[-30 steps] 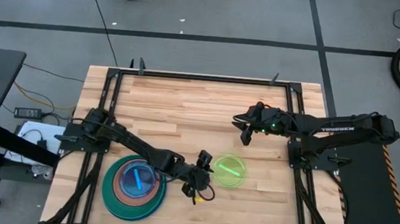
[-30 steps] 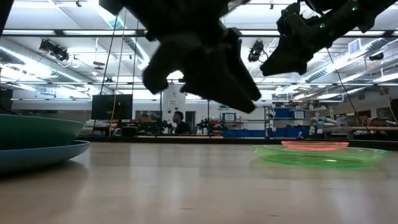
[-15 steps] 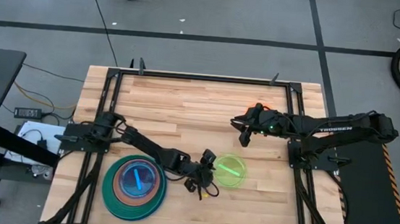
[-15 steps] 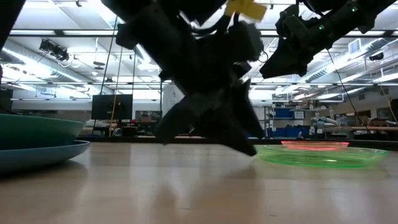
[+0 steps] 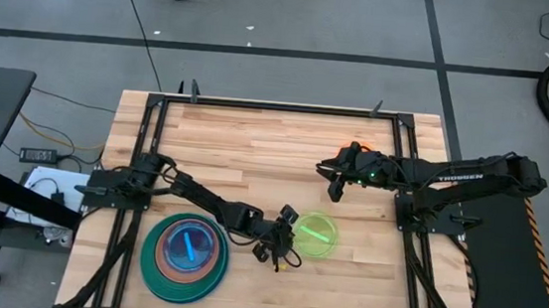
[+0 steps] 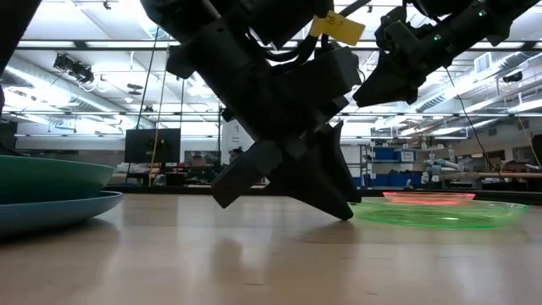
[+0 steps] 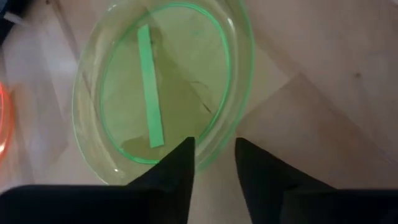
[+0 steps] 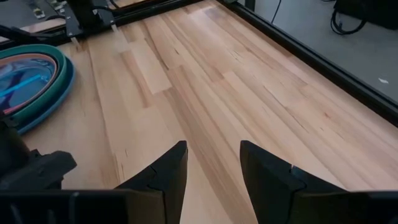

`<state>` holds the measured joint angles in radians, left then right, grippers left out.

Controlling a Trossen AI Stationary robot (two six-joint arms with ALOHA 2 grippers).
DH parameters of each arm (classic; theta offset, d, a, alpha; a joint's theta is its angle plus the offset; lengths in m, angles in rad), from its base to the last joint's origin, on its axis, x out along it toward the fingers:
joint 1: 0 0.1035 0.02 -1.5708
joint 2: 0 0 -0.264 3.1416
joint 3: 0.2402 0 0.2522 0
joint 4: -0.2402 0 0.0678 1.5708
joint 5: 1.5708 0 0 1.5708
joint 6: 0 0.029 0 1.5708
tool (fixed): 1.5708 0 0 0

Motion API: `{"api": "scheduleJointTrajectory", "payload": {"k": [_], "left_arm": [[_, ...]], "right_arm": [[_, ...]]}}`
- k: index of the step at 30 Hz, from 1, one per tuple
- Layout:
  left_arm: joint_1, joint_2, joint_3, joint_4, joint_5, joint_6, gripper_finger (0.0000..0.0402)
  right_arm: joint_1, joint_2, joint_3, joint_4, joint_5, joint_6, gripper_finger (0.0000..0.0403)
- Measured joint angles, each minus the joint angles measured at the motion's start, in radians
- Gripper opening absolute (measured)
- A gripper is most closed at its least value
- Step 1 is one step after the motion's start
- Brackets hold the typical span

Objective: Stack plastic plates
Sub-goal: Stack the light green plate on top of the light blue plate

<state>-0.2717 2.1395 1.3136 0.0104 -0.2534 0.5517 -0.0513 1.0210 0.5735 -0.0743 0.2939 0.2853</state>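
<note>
We see a pale butcher-block wood tabletop (image 5: pixel 255 152) with a black metal frame, on a grey floor with dark tape lines; cables and a power strip lie off its left edge. The low view looks into a big workshop with ceiling lights, monitors, shelving and a person far back.

Stack of plastic plates (image 5: pixel 185 256) sits at the front-left of the tabletop: large teal plate at the bottom with a blue rim just inside it, a tan-brown one above, pink ring, blue plate on top with a cyan strip label. All round, smooth, shallow-dished. In the low view only its teal and blue edges show at far left (image 6: pixel 51 191).

Translucent green plate (image 5: pixel 315 234) lies alone at front-centre, right of the stack, flat on the wood, a green strip label in its middle. In the low view an orange-red rim (image 6: pixel 428 197) shows just behind it.

Left claw (image 5: pixel 282 242) is down at the green plate's near-left rim; in the left wrist view its fingers (image 7: pixel 177 171) are released, slightly apart, the rim right at the tips, not gripped.

Right claw (image 5: pixel 336 187) hovers above bare wood back-right of the green plate, released, holding nothing.
</note>
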Motion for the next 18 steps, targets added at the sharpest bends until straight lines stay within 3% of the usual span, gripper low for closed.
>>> {"api": "scheduleJointTrajectory", "payload": {"k": [11,18], "left_arm": [[-0.041,0.001,-0.002,-0.011,-0.021,0.115,0.0017],[-0.104,0.001,-0.003,-0.013,-0.170,0.116,0.0007]], "right_arm": [[0.000,0.000,0.000,0.002,-0.007,0.001,0.0158],[0.000,0.000,0.000,0.002,-0.007,0.009,0.0158]]}}
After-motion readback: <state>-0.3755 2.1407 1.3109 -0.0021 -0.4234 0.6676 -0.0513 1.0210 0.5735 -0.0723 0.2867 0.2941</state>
